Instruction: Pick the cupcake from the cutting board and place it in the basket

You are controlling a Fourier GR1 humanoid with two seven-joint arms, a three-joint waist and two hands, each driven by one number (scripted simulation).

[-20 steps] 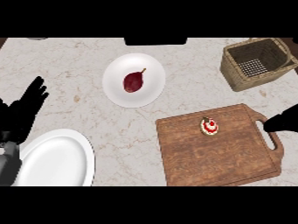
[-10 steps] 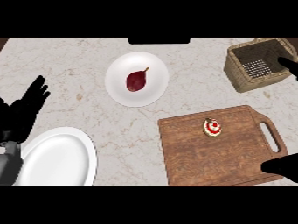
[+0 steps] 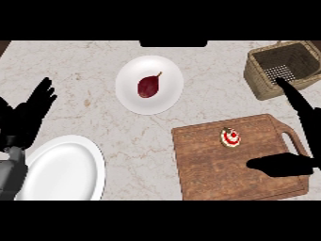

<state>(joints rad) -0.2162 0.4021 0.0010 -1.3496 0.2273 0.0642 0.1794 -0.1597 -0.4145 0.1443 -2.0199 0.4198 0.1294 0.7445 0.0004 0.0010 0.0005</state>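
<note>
Head view shows a pale marbled surface (image 3: 86,70) seen from steeply above. At the far left of the frame the left hand (image 3: 20,117) rests over the surface with its fingers (image 3: 43,92) straight and spread wide, pointing toward the upper right and holding nothing; its grey forearm enters from the lower left corner. Just beside that hand, toward the lower left of the frame, lies a white plate (image 3: 62,169), partly covered at its left edge by the forearm. Near the upper middle sits a second white plate (image 3: 132,96) carrying a dark red pear-shaped fruit (image 3: 149,86) with a short stem pointing up and right. Right of centre, in the lower half, a wooden board (image 3: 212,164) with a handle slot on its right side lies on the surface. The cupcake (image 3: 231,137) stands on the upper part of the board, white with a red top, untouched and apart from either hand. The right hand (image 3: 319,136) comes in from the lower right corner: its fingers (image 3: 291,92) are straight and stretched toward the upper left, their tip overlapping the lower rim of the basket, while the thumb (image 3: 277,164) sticks out to the left over the board, below and right of the cupcake. It holds nothing. A woven basket (image 3: 260,75) sits in the upper right corner of the frame.
</note>
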